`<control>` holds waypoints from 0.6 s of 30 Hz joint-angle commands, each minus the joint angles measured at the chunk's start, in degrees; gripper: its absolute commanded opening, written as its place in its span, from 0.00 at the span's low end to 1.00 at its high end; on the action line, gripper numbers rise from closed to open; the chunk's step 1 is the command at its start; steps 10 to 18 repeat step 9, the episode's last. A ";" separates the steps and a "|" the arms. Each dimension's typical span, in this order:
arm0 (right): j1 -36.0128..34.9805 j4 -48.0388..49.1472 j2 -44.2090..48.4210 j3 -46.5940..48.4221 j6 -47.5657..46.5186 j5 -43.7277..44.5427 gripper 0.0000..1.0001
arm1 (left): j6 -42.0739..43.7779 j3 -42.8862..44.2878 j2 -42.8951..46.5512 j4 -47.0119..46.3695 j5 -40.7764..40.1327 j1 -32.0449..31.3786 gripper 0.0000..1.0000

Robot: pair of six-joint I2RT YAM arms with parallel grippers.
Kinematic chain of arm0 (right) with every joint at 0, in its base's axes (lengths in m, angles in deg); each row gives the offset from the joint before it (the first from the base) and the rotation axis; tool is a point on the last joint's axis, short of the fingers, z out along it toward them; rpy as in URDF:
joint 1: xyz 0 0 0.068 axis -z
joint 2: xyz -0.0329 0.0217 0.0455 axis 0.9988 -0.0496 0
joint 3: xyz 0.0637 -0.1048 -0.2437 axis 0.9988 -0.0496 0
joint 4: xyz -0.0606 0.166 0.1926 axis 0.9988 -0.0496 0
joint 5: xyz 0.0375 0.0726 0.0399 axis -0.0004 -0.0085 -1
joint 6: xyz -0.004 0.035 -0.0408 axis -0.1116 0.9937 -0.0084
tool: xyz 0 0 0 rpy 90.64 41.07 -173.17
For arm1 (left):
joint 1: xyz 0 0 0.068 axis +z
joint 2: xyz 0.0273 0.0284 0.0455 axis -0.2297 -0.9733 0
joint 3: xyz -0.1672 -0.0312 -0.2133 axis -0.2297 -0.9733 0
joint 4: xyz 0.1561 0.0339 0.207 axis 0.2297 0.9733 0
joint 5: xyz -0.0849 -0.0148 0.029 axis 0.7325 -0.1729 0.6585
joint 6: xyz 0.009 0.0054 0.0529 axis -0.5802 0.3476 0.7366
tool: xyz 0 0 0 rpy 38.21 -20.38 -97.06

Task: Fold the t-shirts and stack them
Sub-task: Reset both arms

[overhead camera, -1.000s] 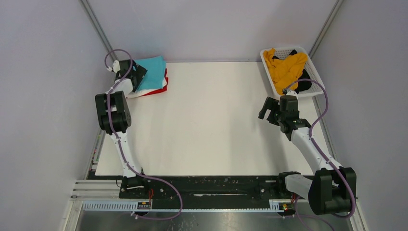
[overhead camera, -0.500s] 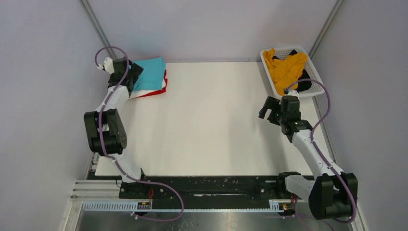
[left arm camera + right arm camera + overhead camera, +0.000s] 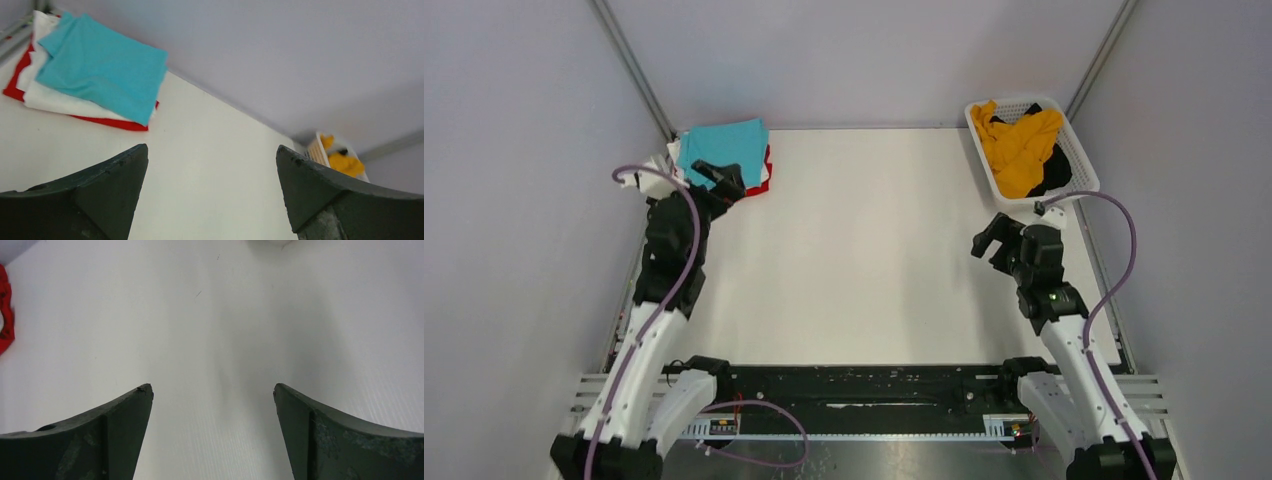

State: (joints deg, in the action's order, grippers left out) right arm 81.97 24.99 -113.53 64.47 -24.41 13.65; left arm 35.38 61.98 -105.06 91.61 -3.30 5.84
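A folded teal t-shirt [image 3: 721, 145] lies on top of a white t-shirt [image 3: 47, 97] and a red t-shirt [image 3: 764, 178] in a stack at the table's far left corner; the stack also shows in the left wrist view [image 3: 100, 65]. A mustard yellow t-shirt [image 3: 1021, 145] and a black t-shirt [image 3: 1056, 172] lie crumpled in the white mesh basket [image 3: 1079, 140]. My left gripper [image 3: 724, 180] is open and empty, just in front of the stack. My right gripper [image 3: 989, 240] is open and empty above the bare table, in front of the basket.
The white table sheet [image 3: 864, 250] spans the area between the arms. Grey walls enclose the table on three sides, with metal posts at the back corners. The black rail [image 3: 864, 385] holding the arm bases runs along the near edge.
My left arm has pulled back from the stack toward the near side, uncovering the teal shirt. My right gripper has moved only a little, staying in front of the basket.
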 commanded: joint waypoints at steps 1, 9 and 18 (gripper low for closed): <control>0.27 1.20 7.23 -2.60 4.57 6.68 1.00 | 7.36 -7.49 8.33 4.24 8.60 -3.32 0.99; 0.27 1.97 20.34 -7.47 7.15 11.86 1.00 | 8.86 -10.26 12.25 15.31 8.25 -3.37 0.99; 0.27 1.97 20.34 -7.47 7.15 11.86 1.00 | 8.86 -10.26 12.25 15.31 8.25 -3.37 0.99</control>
